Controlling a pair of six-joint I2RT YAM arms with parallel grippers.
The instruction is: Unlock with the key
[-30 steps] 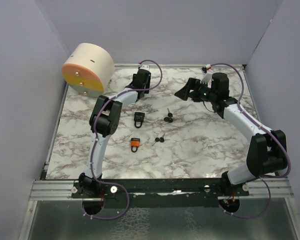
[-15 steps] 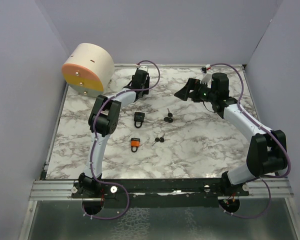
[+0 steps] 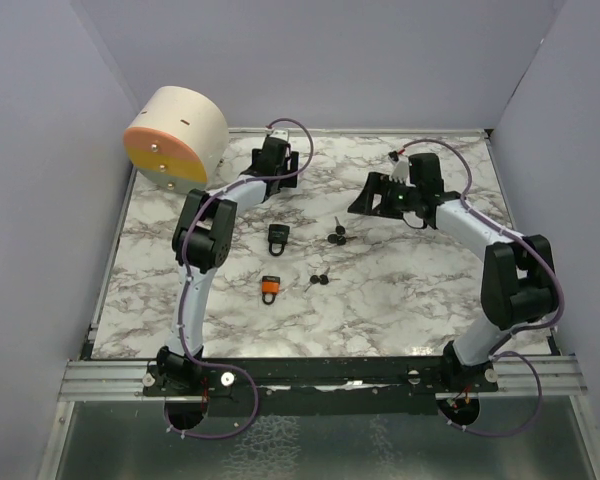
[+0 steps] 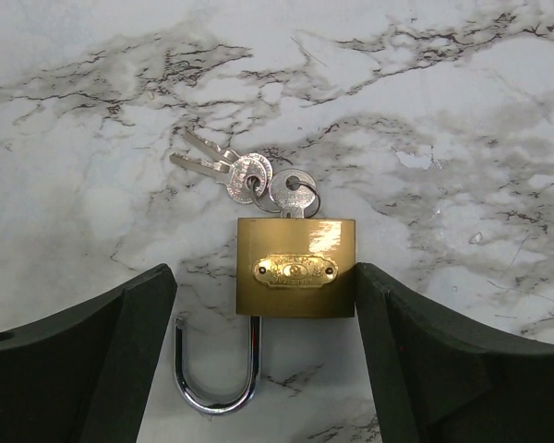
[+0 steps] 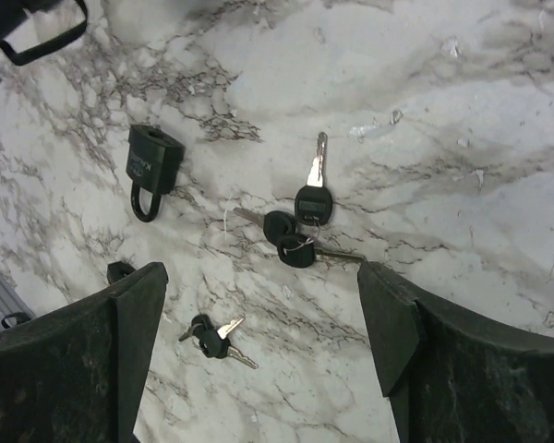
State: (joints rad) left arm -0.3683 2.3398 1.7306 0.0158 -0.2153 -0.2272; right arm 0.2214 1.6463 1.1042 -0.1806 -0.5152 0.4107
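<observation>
In the left wrist view a brass padlock (image 4: 295,268) lies flat on the marble, its steel shackle (image 4: 217,374) swung open. A key (image 4: 294,191) is in its keyhole, with two spare keys (image 4: 223,166) on the ring. My left gripper (image 4: 263,369) is open and straddles the padlock; the right finger (image 4: 443,360) touches the body, the left finger (image 4: 83,360) stands apart. In the top view the left gripper (image 3: 280,157) hides this padlock. My right gripper (image 3: 365,195) is open and empty, above the black-headed keys (image 5: 295,223).
A black padlock (image 3: 278,235) and an orange padlock (image 3: 270,288) lie mid-table. A black-headed key bunch (image 3: 337,236) and a smaller bunch (image 3: 320,281) lie near them. A cream and orange drum (image 3: 175,138) stands at the back left. Walls enclose three sides.
My right arm has swung left and lower, bringing its gripper nearer the table's middle. My left gripper has shifted slightly toward the back left.
</observation>
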